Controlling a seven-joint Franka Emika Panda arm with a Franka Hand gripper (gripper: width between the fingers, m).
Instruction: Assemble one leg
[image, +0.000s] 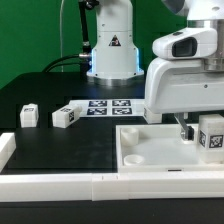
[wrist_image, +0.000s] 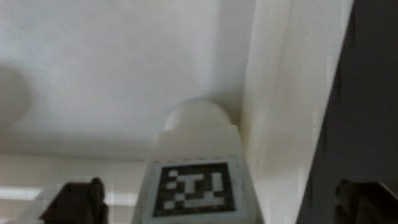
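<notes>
Wrist view, leg (wrist_image: 194, 170) between claw (wrist_image: 217, 200) fingers

marker board (image: 108, 106) flat on black table (image: 45, 140) | green backdrop (image: 30, 40)

You are looking at robotics lab bench. Black tabletop (image: 60, 140) under green backdrop wall (image: 30, 40). White robot arm base (image: 112, 45) bolted at rear, warning triangle sticker on it, cables trailing behind. Flat marker board (image: 105, 107) with printed black-and-white square tags lies fixed on table. White rail (image: 60, 186) edges front.
</notes>
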